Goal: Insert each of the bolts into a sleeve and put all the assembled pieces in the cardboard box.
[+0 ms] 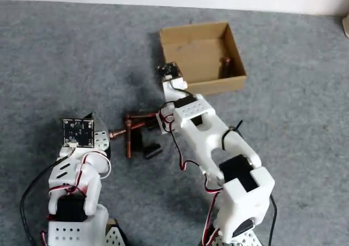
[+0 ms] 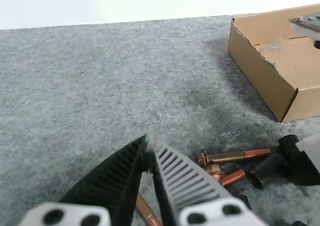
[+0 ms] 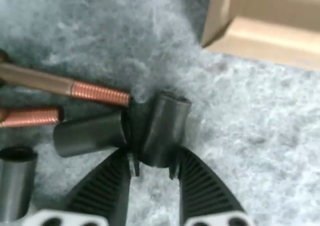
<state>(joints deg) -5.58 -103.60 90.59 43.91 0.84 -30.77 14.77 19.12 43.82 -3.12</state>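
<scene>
My right gripper (image 3: 152, 167) is shut on a black sleeve (image 3: 165, 131), with a finger on each side of its lower end. A second sleeve (image 3: 87, 133) lies against it, beside two copper bolts (image 3: 65, 88). My left gripper (image 2: 150, 156) is shut and empty above a bolt whose shaft (image 2: 147, 213) shows between the fingers. In the high view that bolt (image 1: 117, 132) points toward the right arm (image 1: 191, 115). The cardboard box (image 1: 188, 41) stands behind the arms and holds one assembled piece (image 1: 224, 66).
More bolts (image 1: 128, 139) and loose sleeves (image 1: 152, 150) lie on the grey carpet between the two arms. In the left wrist view, two bolts (image 2: 232, 156) and a sleeve (image 2: 265, 171) lie close to the box corner (image 2: 280, 85).
</scene>
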